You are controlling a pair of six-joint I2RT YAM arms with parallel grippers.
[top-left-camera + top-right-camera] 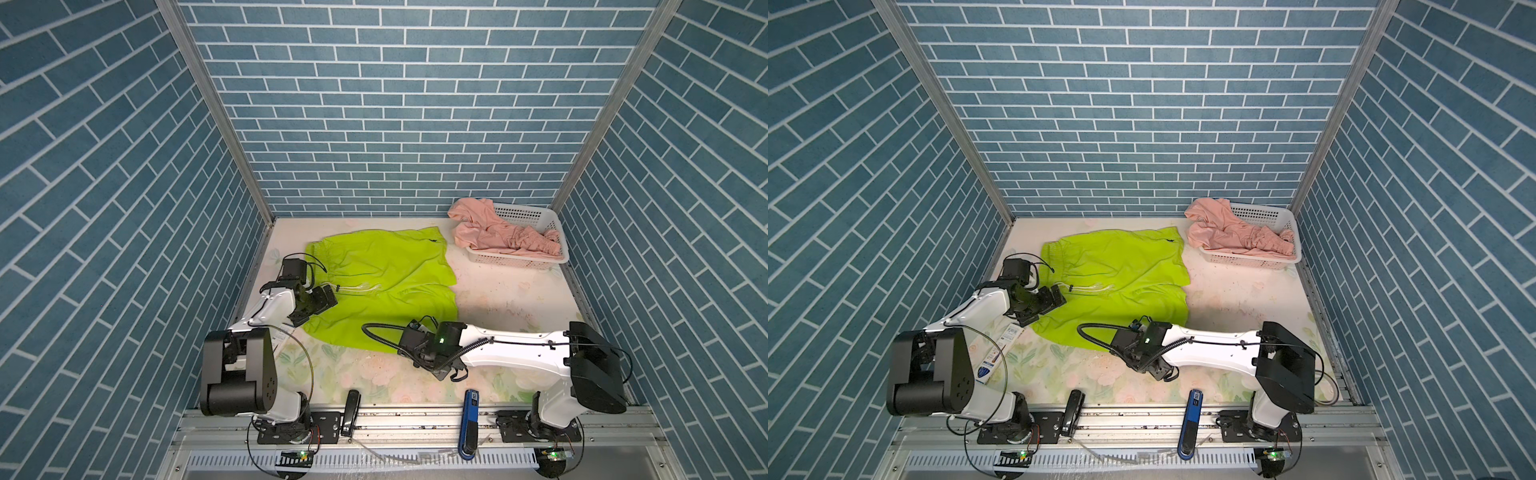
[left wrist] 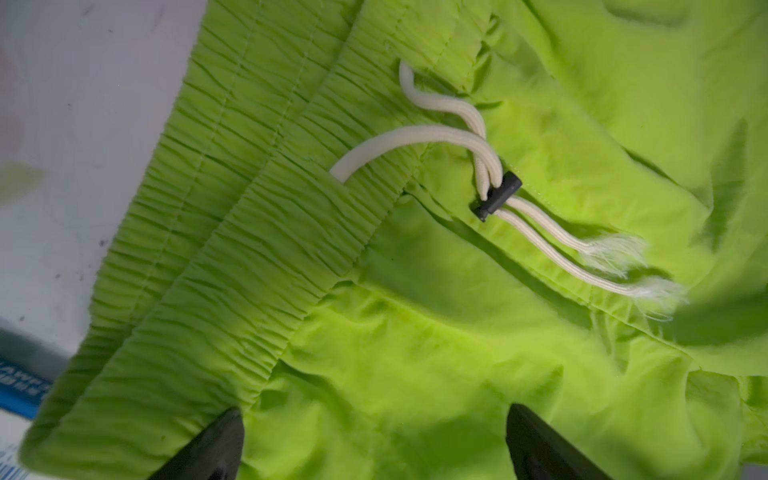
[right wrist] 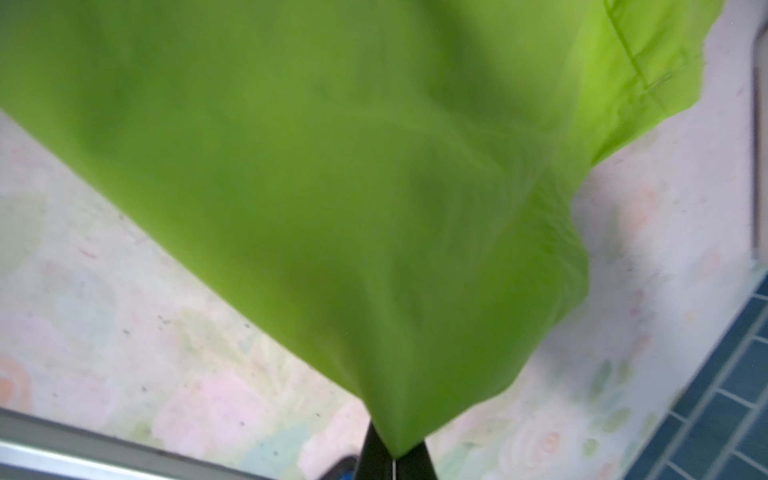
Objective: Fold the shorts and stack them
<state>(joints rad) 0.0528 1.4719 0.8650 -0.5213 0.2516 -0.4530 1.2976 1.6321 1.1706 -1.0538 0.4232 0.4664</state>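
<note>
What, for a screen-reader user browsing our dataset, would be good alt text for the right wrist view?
The right gripper is shut on an edge of the lime-green shorts, whose blurred fabric spreads away from it and fills most of the frame. Around it shows the pastel floral table cover, with blue brick-patterned wall at one corner.

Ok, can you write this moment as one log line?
left end effector: open over waistband | right end effector: shut on lime-green shorts | pink shorts: in white basket | fold: not done
</note>
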